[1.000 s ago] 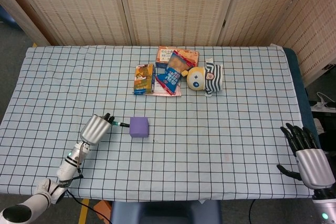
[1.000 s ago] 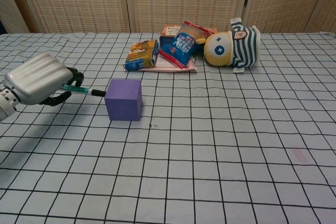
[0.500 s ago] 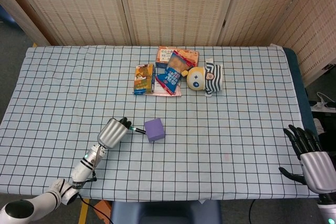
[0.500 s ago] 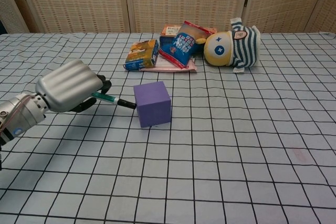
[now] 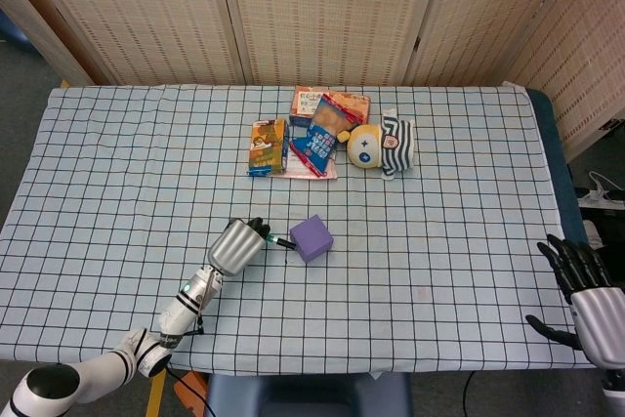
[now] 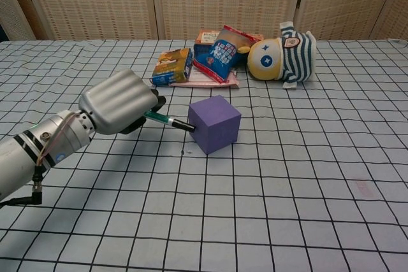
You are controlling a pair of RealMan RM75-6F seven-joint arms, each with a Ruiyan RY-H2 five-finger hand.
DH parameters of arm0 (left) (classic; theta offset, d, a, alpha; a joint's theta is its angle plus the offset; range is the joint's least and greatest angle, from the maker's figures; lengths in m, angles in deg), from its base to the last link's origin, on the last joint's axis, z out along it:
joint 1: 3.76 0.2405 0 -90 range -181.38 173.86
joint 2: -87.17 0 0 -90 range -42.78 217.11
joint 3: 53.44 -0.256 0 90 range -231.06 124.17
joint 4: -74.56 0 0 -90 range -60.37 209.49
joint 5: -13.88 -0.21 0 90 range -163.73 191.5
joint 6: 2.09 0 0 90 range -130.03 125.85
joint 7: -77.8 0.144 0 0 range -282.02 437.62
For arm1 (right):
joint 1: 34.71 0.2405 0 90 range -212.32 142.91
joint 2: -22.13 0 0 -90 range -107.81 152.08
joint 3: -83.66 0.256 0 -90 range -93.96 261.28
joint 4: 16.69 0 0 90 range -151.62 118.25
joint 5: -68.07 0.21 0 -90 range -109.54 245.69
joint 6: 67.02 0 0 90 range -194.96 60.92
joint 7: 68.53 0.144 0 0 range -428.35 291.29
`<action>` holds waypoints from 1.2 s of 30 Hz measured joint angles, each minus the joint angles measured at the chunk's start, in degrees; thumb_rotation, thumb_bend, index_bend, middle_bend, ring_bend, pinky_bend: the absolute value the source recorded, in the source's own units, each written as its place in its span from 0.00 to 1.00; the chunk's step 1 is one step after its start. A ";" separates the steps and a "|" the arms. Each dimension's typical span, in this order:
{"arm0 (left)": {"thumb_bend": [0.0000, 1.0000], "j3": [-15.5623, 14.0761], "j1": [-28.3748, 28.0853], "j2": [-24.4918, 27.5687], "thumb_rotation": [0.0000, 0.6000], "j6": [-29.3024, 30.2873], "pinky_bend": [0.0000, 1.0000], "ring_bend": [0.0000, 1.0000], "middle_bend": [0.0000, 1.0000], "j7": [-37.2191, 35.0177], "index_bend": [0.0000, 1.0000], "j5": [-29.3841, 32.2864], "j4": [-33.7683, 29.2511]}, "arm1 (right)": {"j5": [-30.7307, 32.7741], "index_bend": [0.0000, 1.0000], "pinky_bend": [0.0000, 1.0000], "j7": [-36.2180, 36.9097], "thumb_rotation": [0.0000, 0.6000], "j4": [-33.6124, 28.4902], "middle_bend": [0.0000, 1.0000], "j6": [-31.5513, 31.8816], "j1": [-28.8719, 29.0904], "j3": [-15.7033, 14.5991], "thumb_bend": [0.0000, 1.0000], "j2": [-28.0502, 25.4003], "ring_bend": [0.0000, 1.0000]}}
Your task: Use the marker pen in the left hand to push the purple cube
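Observation:
The purple cube [image 5: 312, 237] [image 6: 215, 123] sits near the middle of the checked tablecloth, turned at an angle to the grid. My left hand [image 5: 239, 243] [image 6: 120, 101] lies just left of it and grips a green marker pen [image 5: 281, 241] [image 6: 169, 121]. The pen's dark tip touches the cube's left face. My right hand [image 5: 586, 292] hangs at the table's near right corner, fingers spread, holding nothing; the chest view does not show it.
Several snack boxes and packets [image 5: 311, 131] [image 6: 205, 56] lie in a cluster at the back centre. A striped plush toy [image 5: 382, 145] [image 6: 282, 53] lies beside them on the right. The table's front edge [image 5: 391, 374] runs below both hands.
My left hand has moved right with the pen, and the cube has slid right and turned on the cloth. The right hand has sunk lower and further right in the head view.

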 measured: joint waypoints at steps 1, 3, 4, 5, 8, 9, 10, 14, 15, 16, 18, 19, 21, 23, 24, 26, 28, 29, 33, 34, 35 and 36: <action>0.68 0.15 -0.16 -0.20 1.00 -0.15 1.00 0.92 0.90 -0.06 0.83 0.12 0.30 | -0.02 0.00 0.00 0.11 1.00 0.05 0.00 0.10 -0.05 0.01 0.02 -0.04 0.00; 0.68 0.51 -0.53 -0.68 1.00 -0.49 1.00 0.92 0.90 -0.35 0.83 0.45 1.09 | 0.02 0.00 0.00 0.34 1.00 0.17 0.00 0.25 -0.14 0.08 0.02 -0.10 0.00; 0.68 0.64 -0.69 -0.89 1.00 -0.63 1.00 0.92 0.90 -0.50 0.83 0.58 1.46 | 0.06 0.00 0.00 0.43 1.00 0.20 0.00 0.25 -0.15 0.10 0.02 -0.12 0.00; 0.68 0.80 -0.92 -1.17 1.00 -0.82 1.00 0.92 0.90 -0.70 0.83 0.72 1.99 | 0.10 0.00 0.00 0.52 1.00 0.23 0.00 0.25 -0.16 0.13 0.02 -0.14 0.00; 0.68 1.23 -1.59 -1.94 1.00 -1.34 1.00 0.92 0.91 -1.29 0.83 1.09 3.41 | 0.16 0.00 0.00 0.65 1.00 0.30 0.00 0.27 -0.18 0.23 0.02 -0.20 0.00; 0.68 1.37 -1.82 -2.20 1.00 -1.52 1.00 0.92 0.90 -1.50 0.83 1.21 3.86 | 0.20 0.00 0.00 0.66 1.00 0.30 0.00 0.29 -0.20 0.25 0.02 -0.20 0.00; 0.68 1.50 -2.05 -2.47 1.00 -1.70 1.00 0.92 0.90 -1.70 0.83 1.32 4.32 | 0.26 0.00 0.00 0.67 1.00 0.30 0.00 0.29 -0.21 0.30 0.02 -0.20 0.00; 0.68 1.99 -3.23 -3.90 1.00 -2.53 1.00 0.92 0.90 -2.62 0.83 1.77 6.55 | 0.54 0.00 0.00 0.79 1.00 0.33 0.00 0.18 -0.18 0.46 0.02 -0.21 0.00; 0.68 2.07 -3.53 -4.23 1.00 -2.69 1.00 0.92 0.90 -2.77 0.83 1.81 7.02 | 0.64 0.00 0.00 0.83 1.00 0.35 0.00 0.11 -0.18 0.50 0.02 -0.21 0.00; 0.68 2.15 -3.85 -4.58 1.00 -2.83 1.00 0.92 0.90 -2.92 0.83 1.85 7.47 | 0.73 0.00 0.00 0.83 1.00 0.35 0.00 0.05 -0.16 0.54 0.02 -0.22 0.00; 0.68 2.30 -4.66 -5.42 1.00 -3.07 1.00 0.92 0.90 -3.27 0.83 1.86 8.44 | 0.96 0.00 0.00 0.87 1.00 0.37 0.00 -0.13 -0.11 0.64 0.02 -0.24 0.00; 0.68 2.37 -5.01 -5.79 1.00 -3.13 1.00 0.92 0.90 -3.43 0.83 1.85 8.82 | 1.04 0.00 0.00 0.90 1.00 0.36 0.00 -0.16 -0.11 0.68 0.02 -0.26 0.00; 0.68 2.53 -5.81 -6.65 1.00 -3.27 1.00 0.92 0.90 -3.78 0.83 1.81 9.60 | 1.28 0.00 0.00 0.95 1.00 0.32 0.00 -0.23 -0.12 0.74 0.02 -0.32 0.00; 0.68 2.66 -6.64 -7.52 1.00 -3.43 1.00 0.92 0.90 -4.00 0.83 1.75 10.30 | 1.37 0.00 0.00 1.04 1.00 0.26 0.00 -0.30 -0.15 0.77 0.02 -0.39 0.00; 0.68 2.71 -7.02 -7.88 1.00 -3.51 1.00 0.92 0.90 -4.04 0.83 1.71 10.59 | 1.36 0.00 0.00 1.07 1.00 0.25 0.00 -0.29 -0.16 0.77 0.02 -0.43 0.00; 0.68 2.78 -7.93 -8.64 1.00 -3.67 1.00 0.92 0.90 -4.00 0.83 1.55 11.30 | 1.35 0.00 0.00 1.16 1.00 0.26 0.00 -0.23 -0.20 0.79 0.02 -0.48 0.00; 0.68 2.83 -8.71 -9.33 1.00 -3.75 1.00 0.92 0.90 -3.93 0.83 1.38 11.96 | 1.36 0.00 0.00 1.34 1.00 0.27 0.00 -0.01 -0.31 0.81 0.02 -0.56 0.00; 0.68 2.83 -9.20 -9.80 1.00 -3.80 1.00 0.92 0.90 -3.91 0.83 1.25 12.43 | 1.38 0.00 0.00 1.42 1.00 0.28 0.00 0.14 -0.39 0.84 0.02 -0.61 0.00; 0.68 2.77 -10.35 -11.05 1.00 -4.20 1.00 0.92 0.90 -4.37 0.83 1.06 13.90 | 1.61 0.00 0.00 1.87 1.00 0.38 0.00 1.45 -0.97 1.12 0.02 -0.78 0.00; 0.68 2.77 -10.57 -11.30 1.00 -4.39 1.00 0.92 0.90 -4.53 0.83 1.08 14.28 | 1.63 0.00 0.00 1.95 1.00 0.43 0.00 1.76 -1.13 1.17 0.02 -0.81 0.00; 0.68 2.77 -10.85 -11.65 1.00 -4.63 1.00 0.92 0.90 -4.71 0.83 1.12 14.82 | 1.60 0.00 0.00 2.01 1.00 0.52 0.00 2.04 -1.34 1.20 0.02 -0.83 0.00; 0.68 2.78 -11.05 -11.92 1.00 -4.79 1.00 0.92 0.90 -4.84 0.83 1.16 15.23 | 1.57 0.00 0.00 2.01 1.00 0.60 0.00 2.09 -1.40 1.20 0.02 -0.83 0.00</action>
